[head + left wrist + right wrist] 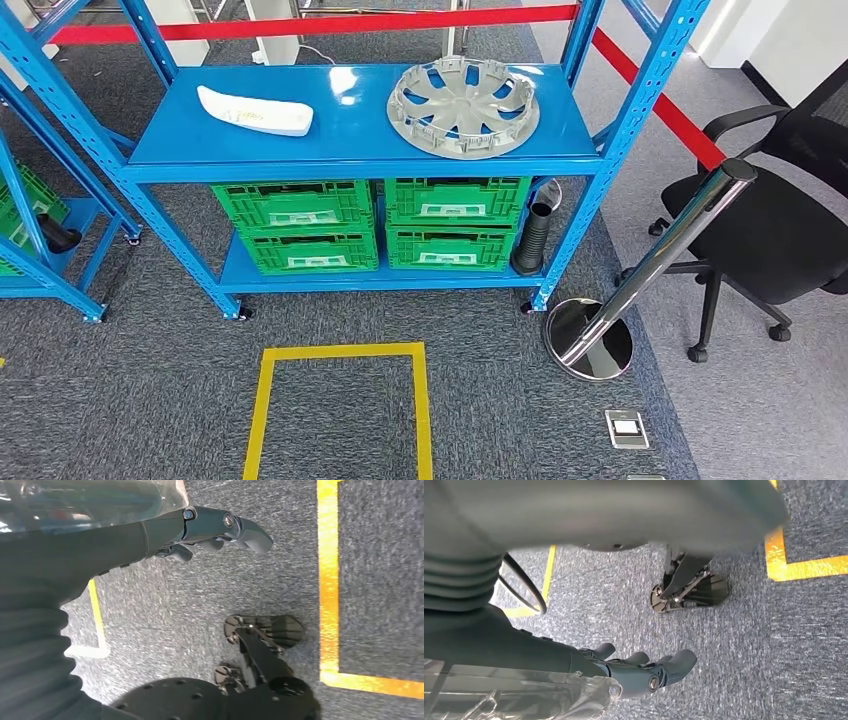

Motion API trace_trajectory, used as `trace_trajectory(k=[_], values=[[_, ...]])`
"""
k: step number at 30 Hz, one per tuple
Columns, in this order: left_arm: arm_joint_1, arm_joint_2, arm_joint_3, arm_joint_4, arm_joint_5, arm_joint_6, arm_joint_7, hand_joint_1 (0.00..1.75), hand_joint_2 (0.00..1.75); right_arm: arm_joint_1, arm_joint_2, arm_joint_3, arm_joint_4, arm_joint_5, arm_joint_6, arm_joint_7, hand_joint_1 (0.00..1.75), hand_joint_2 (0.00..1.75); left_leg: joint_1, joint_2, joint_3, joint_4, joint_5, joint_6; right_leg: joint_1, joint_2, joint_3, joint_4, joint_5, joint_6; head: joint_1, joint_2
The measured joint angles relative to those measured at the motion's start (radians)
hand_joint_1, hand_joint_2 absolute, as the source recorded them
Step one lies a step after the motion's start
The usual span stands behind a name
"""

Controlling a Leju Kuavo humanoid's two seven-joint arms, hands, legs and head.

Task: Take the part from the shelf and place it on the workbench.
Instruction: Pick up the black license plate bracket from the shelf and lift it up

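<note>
On the top board of the blue shelf (350, 135) lie two parts: a long white moulded part (255, 110) on the left and a round silver wheel cover (463, 106) on the right. Both arms hang down, far below the shelf. In the left wrist view my left hand (215, 530) hovers over grey carpet, fingers loosely extended, holding nothing. My right hand (644, 667) looks the same in the right wrist view, fingers apart and empty over the carpet.
Green crates (295, 225) fill the lower shelf, with a black ribbed hose (535, 235) beside them. A chrome stanchion (640, 270) leans at the right, near a black office chair (780, 220). A yellow taped square (340, 410) marks the carpet. Another blue rack (40, 200) stands left.
</note>
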Motion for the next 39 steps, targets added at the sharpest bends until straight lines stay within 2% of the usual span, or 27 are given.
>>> trace_trajectory(k=[21,29,34,39], values=[[-0.080,-0.006,-0.371,-0.003,0.387,0.174,0.000,0.00,0.00,-0.092,-0.013,0.375,0.026,-0.309,-0.138,0.066,0.00,0.00,0.000,-0.001,0.001,-0.003,0.002,-0.002,0.000,0.000,0.000,0.000,0.000,0.000,0.000,0.000],[-0.113,-0.006,-0.515,-0.003,0.503,0.227,0.000,0.00,0.00,-0.164,-0.093,0.510,0.010,-0.316,-0.225,0.138,0.00,0.00,-0.001,-0.001,0.001,-0.002,0.002,-0.002,0.000,0.000,0.001,0.000,0.001,0.000,0.000,0.000],[-0.131,-0.005,-0.603,-0.003,0.561,0.254,0.000,0.00,0.00,-0.207,-0.158,0.573,-0.025,-0.252,-0.266,0.204,0.00,0.00,-0.001,-0.001,0.001,-0.002,0.002,-0.002,-0.001,-0.001,0.000,0.000,0.001,0.000,0.000,0.000],[-0.149,-0.004,-0.691,-0.002,0.618,0.280,0.000,0.00,0.00,-0.241,-0.219,0.606,-0.082,-0.124,-0.279,0.273,0.00,0.00,-0.001,-0.002,0.002,-0.002,0.003,-0.001,-0.001,-0.002,0.001,0.000,0.001,0.000,0.000,0.000]])
